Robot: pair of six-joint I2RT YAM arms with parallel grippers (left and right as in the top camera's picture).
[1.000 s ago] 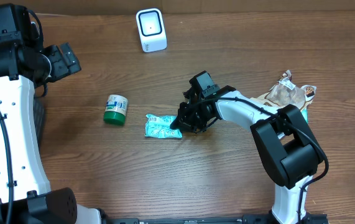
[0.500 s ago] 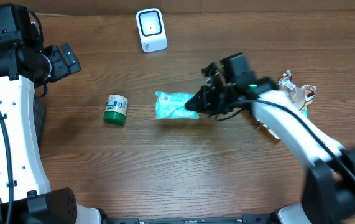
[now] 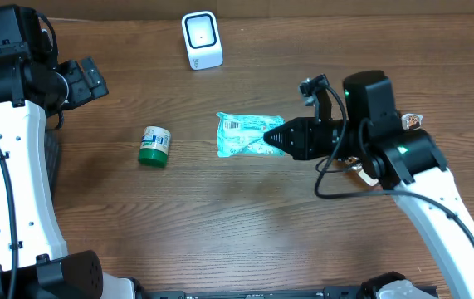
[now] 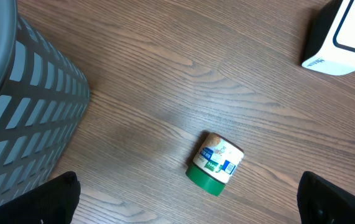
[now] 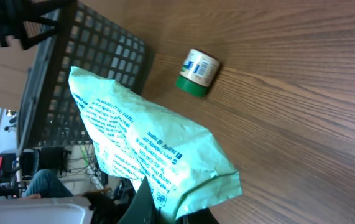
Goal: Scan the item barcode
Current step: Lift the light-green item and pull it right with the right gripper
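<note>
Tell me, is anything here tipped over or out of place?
The small green-lidded jar lies on its side on the table, apart from the teal packet pinched in the right gripper. Nothing looks spilled.

Your left arm (image 3: pixel 8 174) and right arm (image 3: pixel 448 220) both wear smooth white shells on the long links, with blocky black housings at the joints. A thin black cable (image 3: pixel 318 181) loops loose under the right wrist, whose black hand (image 3: pixel 276 138) narrows forward.
</note>
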